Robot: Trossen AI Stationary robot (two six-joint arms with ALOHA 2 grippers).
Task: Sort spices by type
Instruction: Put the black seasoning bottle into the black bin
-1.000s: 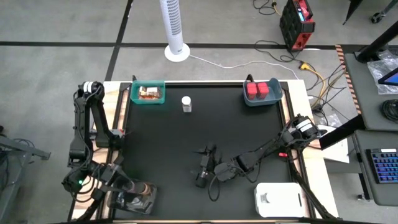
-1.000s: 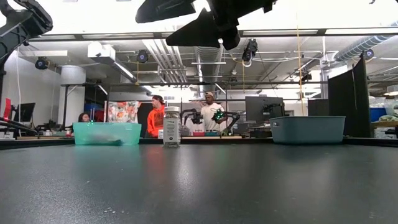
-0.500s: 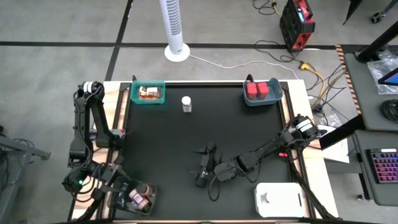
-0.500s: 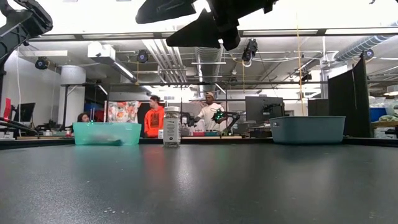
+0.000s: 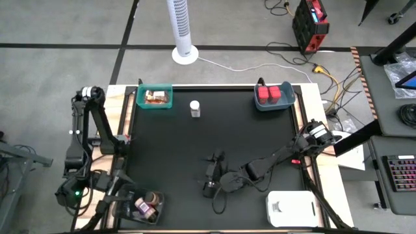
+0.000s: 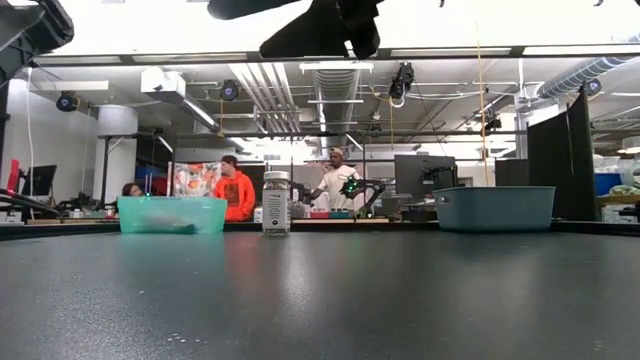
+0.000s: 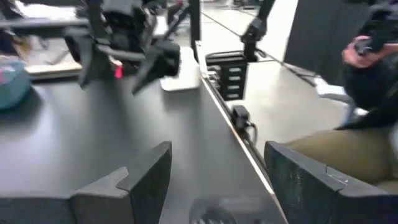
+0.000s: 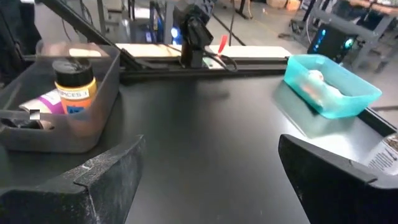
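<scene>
Black tabletop (image 5: 195, 149) carries a teal bin (image 5: 155, 97) with packets at the far left, a blue-grey bin (image 5: 273, 95) with two red boxes (image 5: 269, 93) at the far right, one white-capped bottle (image 5: 194, 108) standing alone between them nearer the teal bin, a clear tray (image 5: 140, 207) with small jars (image 5: 144, 208) at the near left corner, and a white tray (image 5: 292, 208) at the near right. Left gripper (image 7: 208, 180) sits spread and empty above the clear tray's edge; right gripper (image 8: 211, 168) hovers spread and empty over the table's middle, well apart from the bottle. Compared with a second ago, the left arm has pulled back toward its base, uncovering the jars it had hidden, and its fingers have opened wider; the right arm has shifted only slightly and the bottle has not moved. Likely risks: the lone bottle is tall and narrow, so a reach from the side could tip or skid it, and a sweeping left arm could nudge the light clear tray off the corner
</scene>
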